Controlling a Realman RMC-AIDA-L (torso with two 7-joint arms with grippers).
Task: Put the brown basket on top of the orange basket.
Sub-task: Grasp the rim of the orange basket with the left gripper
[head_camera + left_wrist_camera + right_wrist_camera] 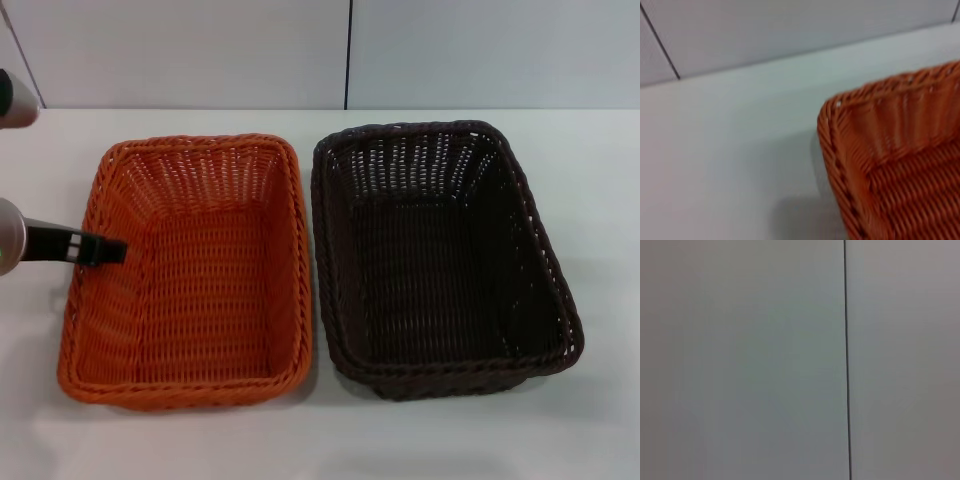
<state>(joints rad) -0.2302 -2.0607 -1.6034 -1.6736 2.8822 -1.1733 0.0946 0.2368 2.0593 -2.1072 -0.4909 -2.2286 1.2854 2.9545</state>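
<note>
- You have the brown basket (445,265) sitting upright on the white table (600,200), right of centre, its long axis running from the near edge toward the back wall and skewed slightly, the near end swung to the right.
- Just beside it on the left you see the orange basket (190,275), also upright, long axis the same way; their rims nearly touch.
- Both baskets hold nothing.
- Your left gripper (100,249) reaches in over the orange basket's left rim; you cannot tell how its fingers stand.
- Your right gripper is out of sight; its wrist camera faces only a wall panel seam (847,360).
</note>
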